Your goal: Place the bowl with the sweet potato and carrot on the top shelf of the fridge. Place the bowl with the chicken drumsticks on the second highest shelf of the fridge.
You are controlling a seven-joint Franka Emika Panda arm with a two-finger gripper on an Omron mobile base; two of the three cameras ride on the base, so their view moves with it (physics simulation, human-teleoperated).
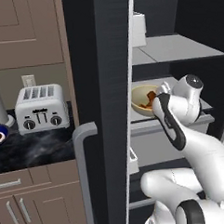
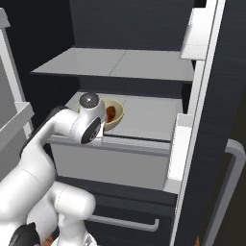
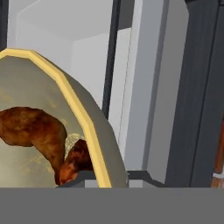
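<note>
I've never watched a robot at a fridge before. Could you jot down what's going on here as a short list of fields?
place: open fridge beside a kitchen counter
held item: bowl with chicken drumsticks
bowl location: over the lower of the two shelves in sight
upper shelf: bare where visible
gripper: fingers shut on the bowl's rim
on the counter: toaster

Grey flat fridge shelf (image 2: 149,117), second from the top, is just below a gripper-held tan yellow-rimmed bowl (image 2: 116,116) of browned chicken drumsticks (image 3: 39,131) at its left front. Upper grey shelf (image 2: 120,65) bare.
</note>
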